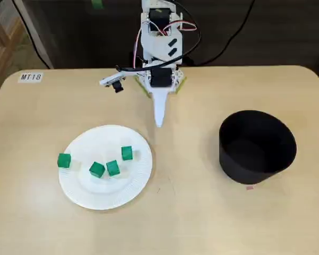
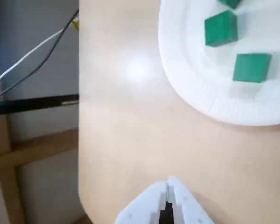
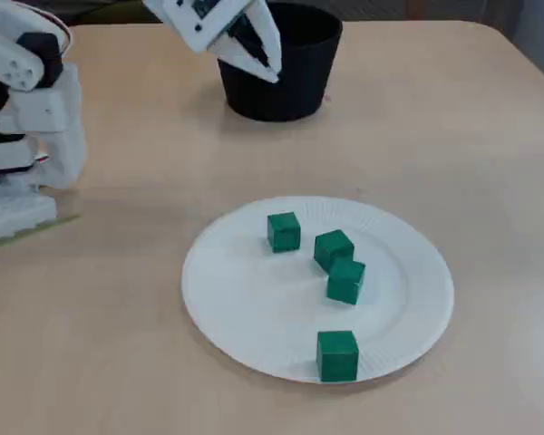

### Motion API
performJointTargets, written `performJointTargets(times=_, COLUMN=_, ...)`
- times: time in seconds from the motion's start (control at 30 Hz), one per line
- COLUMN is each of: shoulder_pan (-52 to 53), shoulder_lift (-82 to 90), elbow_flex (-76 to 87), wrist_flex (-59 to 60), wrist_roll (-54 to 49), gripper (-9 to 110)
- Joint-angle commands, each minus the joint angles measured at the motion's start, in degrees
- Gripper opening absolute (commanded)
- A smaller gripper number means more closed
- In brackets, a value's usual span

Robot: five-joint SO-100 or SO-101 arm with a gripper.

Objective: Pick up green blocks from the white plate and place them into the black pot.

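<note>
My gripper [image 2: 168, 185] is clenched on nothing: in the wrist view its two white fingers [image 2: 189, 205] meet at the tips, with only a thin dark slit lower down. In a fixed view the gripper [image 1: 159, 120] hangs over bare table [image 1: 202, 212], just past the far rim of the plate [image 1: 95, 142] and well apart from the pot [image 1: 244, 166]. In the other fixed view the gripper [image 3: 265, 60] overlaps the pot [image 3: 290, 95], but that is only the line of sight.

All four green blocks [image 1: 112, 168] lie on the plate [image 3: 236, 299]. Three are grouped near its middle, and one block [image 3: 337, 354] sits right at the rim. None of them touches the gripper.

There is open tabletop between plate and pot and in front of both. In the wrist view the table's edge runs down the left, with cables and a wooden frame beyond it.

The wrist view shows two blocks [image 2: 220, 28] whole and a third cut by the top edge. The plate [image 2: 196, 74] runs off the right side. The pot's inside is too dark for me to read.
</note>
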Motion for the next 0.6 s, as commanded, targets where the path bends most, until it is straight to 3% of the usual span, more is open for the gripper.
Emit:
performJointTargets(times=0.0, shoulder_pan=5.7, shoulder_lift=-6.3, elbow_flex=-10.8, wrist_flex=4.1, wrist_roll=-2.8, gripper=-2)
performJointTargets(times=0.3, shoulder_pan=18.7, shoulder_lift=-9.1, elbow_flex=-11.2, wrist_flex=7.5, wrist_roll=-11.5, gripper=-2)
performJointTargets(times=0.57, shoulder_pan=28.0, shoulder_lift=-11.4, elbow_flex=-9.8, wrist_flex=3.3, wrist_roll=1.2, gripper=-2)
